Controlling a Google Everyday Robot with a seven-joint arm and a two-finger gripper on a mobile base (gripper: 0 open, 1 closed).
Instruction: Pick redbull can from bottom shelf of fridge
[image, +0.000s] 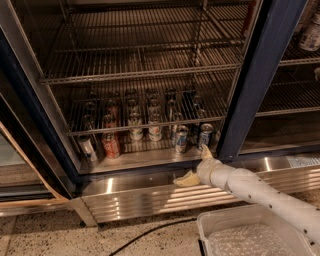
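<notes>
The fridge (260, 75) stands open, with a dark navy frame and wire racks. On its pale bottom shelf (145, 157) stand several cans in rows. Two blue-and-silver redbull cans show at the front right: one (181, 139) and another (204, 136). A red can (110, 145) stands front left, whitish cans (154, 131) in the middle. My gripper (196, 165) is at the shelf's front edge, just below and in front of the right redbull can. One finger (205, 151) points up near that can, the other finger (185, 180) sticks out left over the steel base. It holds nothing.
The ribbed stainless-steel base panel (150, 197) runs below the shelf. A white tray (250, 235) sits on the floor at bottom right. A black cable (150, 232) lies on the speckled floor. The navy door post stands right of the cans. Upper wire racks (140, 65) are bare.
</notes>
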